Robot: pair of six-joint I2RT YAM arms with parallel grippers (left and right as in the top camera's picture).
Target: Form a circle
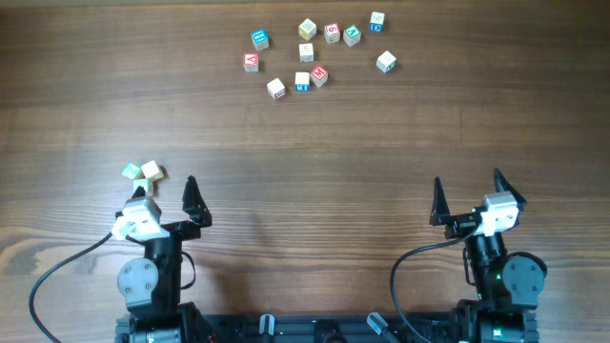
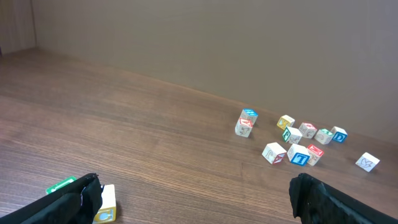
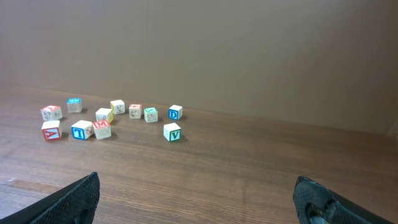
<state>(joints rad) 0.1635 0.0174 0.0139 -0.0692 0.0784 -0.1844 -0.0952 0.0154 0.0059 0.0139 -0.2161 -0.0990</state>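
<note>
Overhead, two arm bases sit at the near edge of the wooden tabletop (image 1: 315,152), and a black cable (image 1: 57,272) loops out from the left one. The left tool (image 1: 164,189) is released, with its two black fingers spread wide and nothing between them. The right tool (image 1: 468,179), well apart at the near right, is also released and empty, with bare wood inside its spread.

The cluster (image 1: 150,172) of three pale cubes lies at the near left, right at the left tool's left fingertip. One cube sits against that fingertip. Two more lie touching, side by side, just beyond it, and the left of these is the green cube (image 1: 132,171). In the left wrist view a cube with a yellow side (image 2: 107,204) shows just inside the left finger (image 2: 74,199); whether it touches the finger cannot be told. The green cube (image 2: 61,185) peeks out on the finger's outer side.

The scatter (image 1: 306,51) of eleven cubes lies at the far centre, well apart from the cluster and from both tools. Its faces carry red, blue and green letters. The left wrist view shows the scatter (image 2: 299,155) far to the right. The right wrist view shows it (image 3: 104,115) far to the left, with a green V cube (image 3: 172,132) standing a little apart on its right side.
</note>
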